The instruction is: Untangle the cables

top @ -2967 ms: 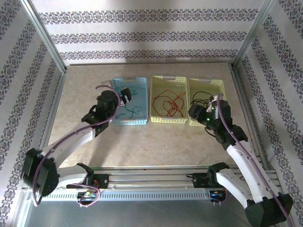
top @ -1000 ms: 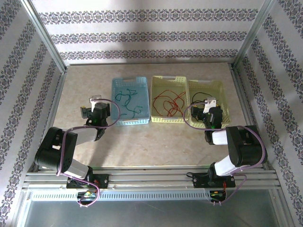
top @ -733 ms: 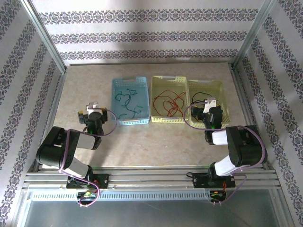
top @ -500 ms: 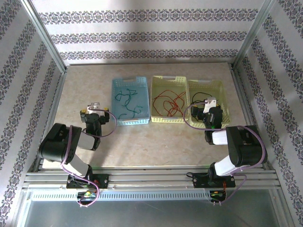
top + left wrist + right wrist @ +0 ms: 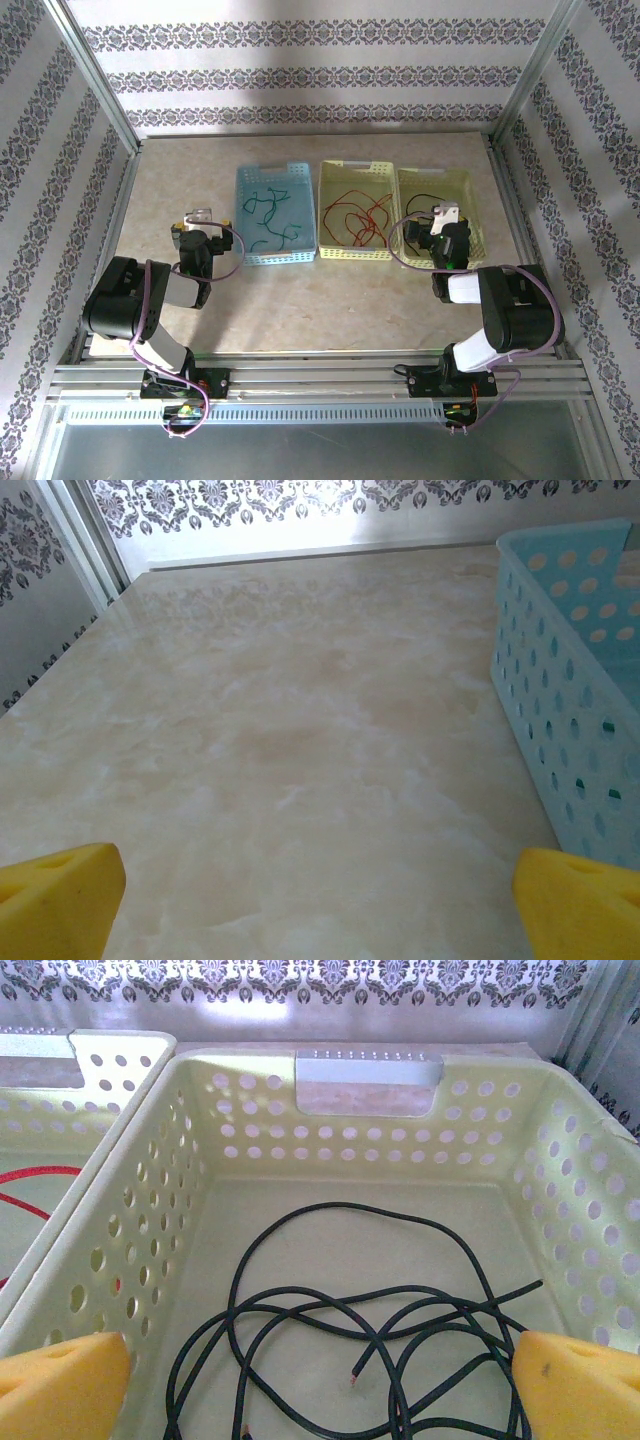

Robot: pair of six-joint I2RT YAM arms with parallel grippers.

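on the left side of the table point(image 5: 350, 300), the left gripper point(image 5: 197, 226) sits low, just beside the blue basket point(image 5: 278, 258) and outside it. jaws wide open there: from the left wrist, its gripper point(image 5: 320, 905) shows one yellow pad point(image 5: 55, 895) at each bottom corner, bare marbled table point(image 5: 280, 740) between them, and the perforated blue basket point(image 5: 560, 710) wall off to the right.

over to the baskets, three in a row across the middle. the green cable point(image 5: 268, 222) lies curled inside the blue one. next door, the red cable point(image 5: 355, 215) loops over the floor of the middle yellow basket point(image 5: 355, 256). far right, the black cable point(image 5: 420, 205) rests in the right yellow basket point(image 5: 435, 173).

now the right gripper point(image 5: 447, 224), positioned at the near end of that right basket. jaws spread wide as well: in the right wrist view the right gripper point(image 5: 320, 1380) has its pads point(image 5: 575, 1385) far apart, and the black cable point(image 5: 340, 1310) lies in loose overlapping loops on the basket floor between and ahead of them, apart from both pads. the right yellow basket point(image 5: 370, 1140) wall with its handle slot stands beyond, and a sliver of red cable point(image 5: 40, 1173) shows in the middle yellow basket point(image 5: 120, 1060) at the left edge.
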